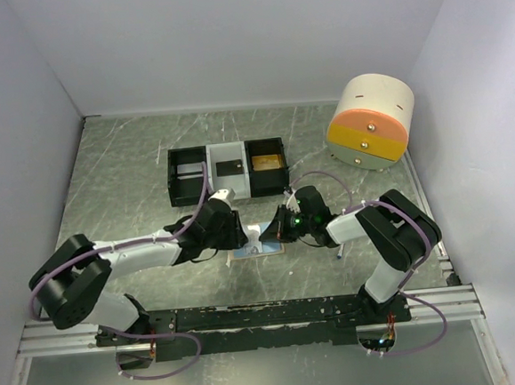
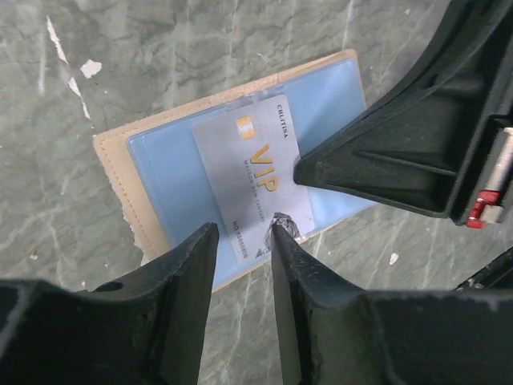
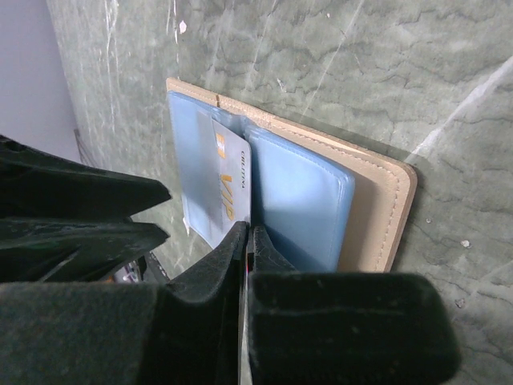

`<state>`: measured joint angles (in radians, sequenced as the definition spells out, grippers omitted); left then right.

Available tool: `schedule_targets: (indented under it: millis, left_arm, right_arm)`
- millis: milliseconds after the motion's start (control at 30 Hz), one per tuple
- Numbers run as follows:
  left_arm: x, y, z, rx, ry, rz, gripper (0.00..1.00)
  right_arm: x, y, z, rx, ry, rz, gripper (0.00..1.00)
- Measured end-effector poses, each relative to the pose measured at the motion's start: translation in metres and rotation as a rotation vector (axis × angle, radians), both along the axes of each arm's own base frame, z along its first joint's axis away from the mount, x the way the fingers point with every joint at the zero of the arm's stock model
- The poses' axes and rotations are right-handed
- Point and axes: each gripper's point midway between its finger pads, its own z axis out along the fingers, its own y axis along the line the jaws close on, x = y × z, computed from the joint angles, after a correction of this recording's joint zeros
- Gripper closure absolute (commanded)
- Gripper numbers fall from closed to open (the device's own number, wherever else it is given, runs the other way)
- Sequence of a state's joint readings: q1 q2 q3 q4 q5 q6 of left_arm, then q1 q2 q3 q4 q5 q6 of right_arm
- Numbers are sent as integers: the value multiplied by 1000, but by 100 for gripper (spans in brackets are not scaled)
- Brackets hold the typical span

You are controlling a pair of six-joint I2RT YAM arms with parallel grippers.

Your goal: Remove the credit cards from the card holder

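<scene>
The card holder point(image 2: 156, 172) lies open on the marble table, tan outside and pale blue inside. A silver VIP credit card point(image 2: 250, 164) lies slanted across its blue lining, with the card's lower end at the holder's near edge. My left gripper point(image 2: 243, 228) is open just above that end, its fingers either side of the card's corner and holding nothing. My right gripper point(image 3: 248, 233) is shut, and its tip pinches the card's edge over the holder. From above, both grippers meet over the holder point(image 1: 263, 242).
A black-and-white three-compartment tray point(image 1: 227, 170) stands behind the holder. A round cream, orange and yellow container point(image 1: 372, 121) sits at the back right. White walls close in the table on three sides.
</scene>
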<state>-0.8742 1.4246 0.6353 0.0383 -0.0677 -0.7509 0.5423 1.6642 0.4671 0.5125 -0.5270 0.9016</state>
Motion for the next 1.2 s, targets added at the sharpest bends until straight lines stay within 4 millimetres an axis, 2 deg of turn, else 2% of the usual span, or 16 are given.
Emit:
schedule_targets:
  millis: [200,400,600,733,967,1200]
  left_arm:
    - [-4,-2,-27,49,56,-30,70]
    - [-4,-4,-28,51,60,-28,76]
    - [-4,-2,-29,60,59,-16,78]
    - [-4,-1,-29,64,59,-15,78]
    - [-4,-1,-29,65,59,-15,79]
    - [-4,-1,-29,72,56,-12,79]
  right_arm:
    - [0,0,0,2,1,-1,97]
    - [0,1,1,8,2,-2,83]
    - [1,4,4,35,3,1,80]
    - [1,7,5,54,9,6,82]
    - [0,11,9,84,0,29,99]
    - [1,6,8,54,-8,15,100]
